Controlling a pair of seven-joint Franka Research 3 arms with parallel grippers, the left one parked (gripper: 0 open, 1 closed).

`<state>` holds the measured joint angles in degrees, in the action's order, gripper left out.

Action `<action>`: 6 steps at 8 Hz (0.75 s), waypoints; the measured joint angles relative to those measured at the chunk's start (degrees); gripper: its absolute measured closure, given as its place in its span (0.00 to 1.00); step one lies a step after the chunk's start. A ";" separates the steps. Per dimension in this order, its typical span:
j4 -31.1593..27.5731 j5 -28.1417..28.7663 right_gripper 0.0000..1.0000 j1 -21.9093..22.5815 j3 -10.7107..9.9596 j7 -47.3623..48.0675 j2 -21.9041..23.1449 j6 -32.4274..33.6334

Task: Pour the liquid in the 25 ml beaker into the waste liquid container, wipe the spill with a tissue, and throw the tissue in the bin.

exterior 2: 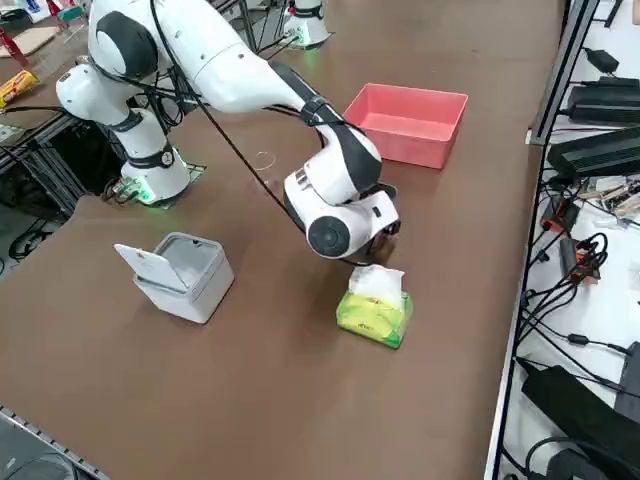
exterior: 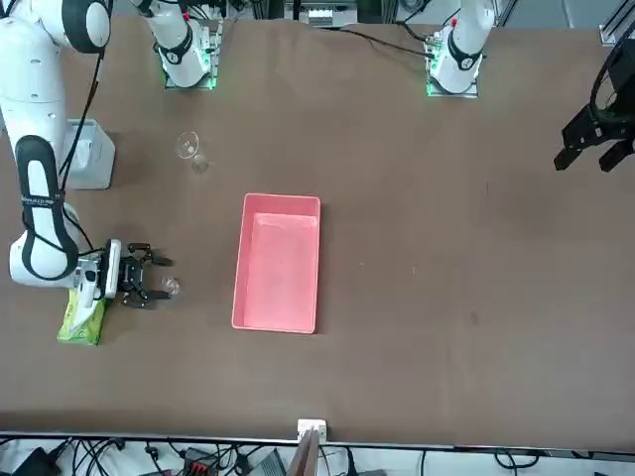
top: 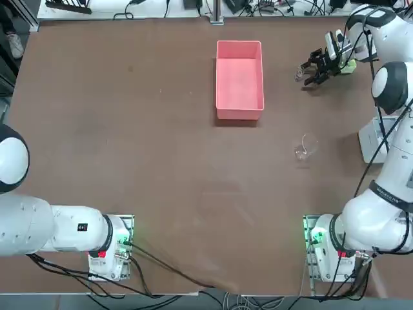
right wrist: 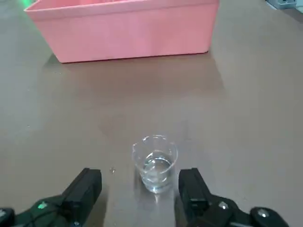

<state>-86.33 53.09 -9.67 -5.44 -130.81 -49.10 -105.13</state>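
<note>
**Glass beaker between open fingers, not gripped**

Clear 25 ml beaker point(right wrist: 155, 163) stands upright on the table point(top: 129, 129), liquid inside, well to the side of the pink tray point(top: 239, 79). Right gripper point(right wrist: 142, 189) sits low at the beaker, fingers spread wide, one either side, gaps visible both sides. Yellow-green tissue pack point(exterior 2: 375, 310) lies just behind the wrist.

top: overhead, bases at bottom | front: across table, faces robot | right side: raised, diagonal | wrist: close, low behind fingers | shared by all: pink tray point(top: 239, 77)
</note>
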 joint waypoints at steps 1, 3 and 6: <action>0.90 0.10 0.00 0.00 0.01 0.00 -0.51 0.00; 2.32 0.14 0.00 0.00 0.02 -0.02 -1.90 0.00; 3.03 0.23 0.00 0.02 0.05 -0.02 -2.47 0.00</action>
<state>-83.30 53.33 -9.65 -5.39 -130.84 -51.57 -105.13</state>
